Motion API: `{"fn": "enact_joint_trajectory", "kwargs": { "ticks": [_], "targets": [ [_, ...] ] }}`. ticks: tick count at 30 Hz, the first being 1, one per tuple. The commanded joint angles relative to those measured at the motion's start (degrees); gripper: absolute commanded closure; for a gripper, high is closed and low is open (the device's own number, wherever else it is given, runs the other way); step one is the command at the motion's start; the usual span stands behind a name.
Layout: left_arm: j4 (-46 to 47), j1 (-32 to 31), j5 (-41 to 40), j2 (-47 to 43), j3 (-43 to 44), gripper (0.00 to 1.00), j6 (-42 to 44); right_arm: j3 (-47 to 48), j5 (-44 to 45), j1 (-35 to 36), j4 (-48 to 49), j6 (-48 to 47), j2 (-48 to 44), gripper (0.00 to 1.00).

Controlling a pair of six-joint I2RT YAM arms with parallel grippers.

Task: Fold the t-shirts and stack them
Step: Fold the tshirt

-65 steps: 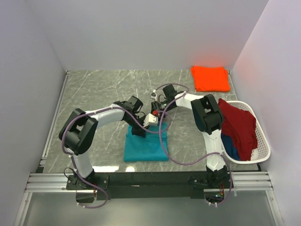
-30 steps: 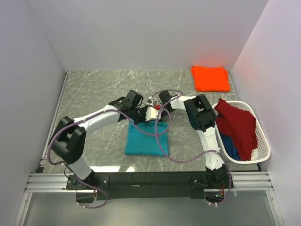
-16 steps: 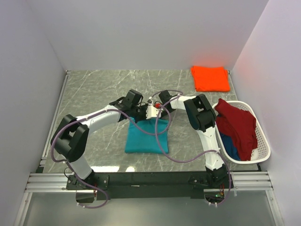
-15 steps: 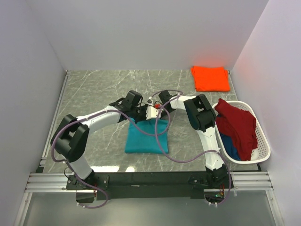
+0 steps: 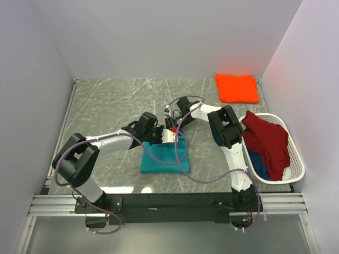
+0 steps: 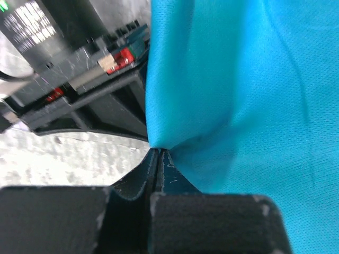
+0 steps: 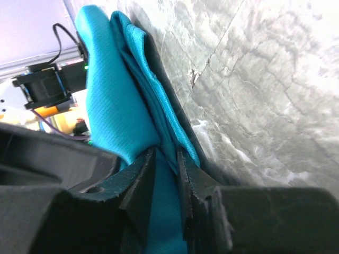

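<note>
While the left gripper [image 6: 158, 153] and the right gripper [image 7: 164, 153] sit close together at its far edge, the teal t-shirt [image 5: 164, 156] lies folded on the table [image 5: 106, 106].
The left gripper is closed tight, pinching a pleat of turquoise mesh that fans out above and right of its fingertips. A doubled teal hem runs between the right gripper's slightly parted fingers; we cannot tell whether they clamp it. From both grippers the rectangular shirt extends toward the arm bases.
</note>
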Motion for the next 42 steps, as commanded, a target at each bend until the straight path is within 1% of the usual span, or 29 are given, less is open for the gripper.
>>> {"fn": "enact_joint_trajectory", "kwargs": {
  "ticks": [1, 5, 7, 8, 13, 14, 17, 21, 22, 24, 25, 27, 28, 29, 31, 32, 34, 35, 38, 42],
  "targets": [
    [5.6, -1.1, -0.6, -4.2, -1.6, 0.99, 2.1, 3.4, 7.4, 0.0, -0.8, -2.6, -2.5, 0.68],
    [6.7, -2.0, -0.2, -6.0, -3.6, 0.99, 3.5, 7.8, 9.9, -0.3, -4.4, -5.2, -2.9, 0.65],
    [6.8, -2.3, -0.3, -6.1, -3.8, 0.99, 4.0, 11.3, 11.4, -0.8, -5.9, -5.7, -3.0, 0.61],
    [6.6, -2.3, -0.2, -5.9, -3.3, 0.99, 3.7, 12.4, 12.0, -1.5, -7.0, -7.8, -3.1, 0.57],
    [6.0, -2.0, -0.6, -2.6, -1.5, 0.99, 2.2, 14.9, 14.4, -4.6, -8.9, -11.3, -5.7, 0.47],
    [6.3, -1.8, -0.5, -2.0, -0.5, 0.99, 2.1, 14.9, 14.2, -5.2, -9.9, -12.4, -6.1, 0.4],
    [5.2, -0.3, 0.9, 1.0, 2.8, 0.98, 0.9, 14.6, 13.0, -7.9, -11.8, -13.8, -7.6, 0.35],
    [3.4, 2.9, 4.2, 4.4, 7.5, 0.7, -1.6, 11.9, 10.5, -11.6, -13.1, -14.8, -10.1, 0.32],
    [3.1, 3.3, 4.8, 4.5, 8.5, 0.62, -2.0, 10.5, 10.3, -12.8, -13.3, -15.0, -10.5, 0.31],
    [-1.8, 5.4, 6.3, 3.4, 11.1, 0.55, -4.7, 8.2, 10.0, -13.8, -14.2, -15.9, -12.1, 0.31],
    [-3.7, 6.3, 8.9, 2.8, 11.8, 0.54, -5.9, 7.3, 10.1, -14.5, -14.3, -16.1, -12.7, 0.31],
    [-7.6, 9.3, 12.0, 1.0, 14.0, 0.53, -11.0, 5.1, 10.0, -15.1, -14.3, -16.5, -14.7, 0.32],
    [-11.8, 10.3, 15.0, 0.7, 14.8, 0.53, -13.3, 2.8, 9.8, -15.2, -14.1, -16.5, -15.5, 0.33],
    [-13.5, 12.5, 16.2, 0.4, 16.2, 0.53, -18.8, 1.2, 9.7, -15.3, -13.2, -16.3, -16.2, 0.34],
    [-18.4, 14.9, 18.8, 1.1, 17.0, 0.54, -24.7, -3.7, 8.2, -15.2, -11.6, -15.1, -18.2, 0.36],
    [-19.4, 17.2, 21.2, 1.4, 17.1, 0.54, -30.0, -5.3, 7.9, -15.2, -9.7, -14.0, -19.1, 0.36],
    [-18.8, 19.4, 23.0, 2.3, 16.0, 0.54, -35.4, -8.6, 8.0, -15.1, -7.9, -12.9, -19.6, 0.37],
    [-17.9, 21.5, 24.4, 2.4, 14.2, 0.54, -40.3, -9.3, 8.3, -15.2, -6.6, -12.2, -19.6, 0.38],
    [-13.0, 24.5, 25.2, 2.7, 10.8, 0.54, -47.9, -11.7, 9.0, -15.2, -4.6, -11.6, -19.5, 0.4],
    [-9.9, 25.8, 25.9, 6.0, 9.1, 0.54, -54.1, -13.8, 9.1, -15.0, -2.1, -10.3, -18.7, 0.4]
  ]
}}
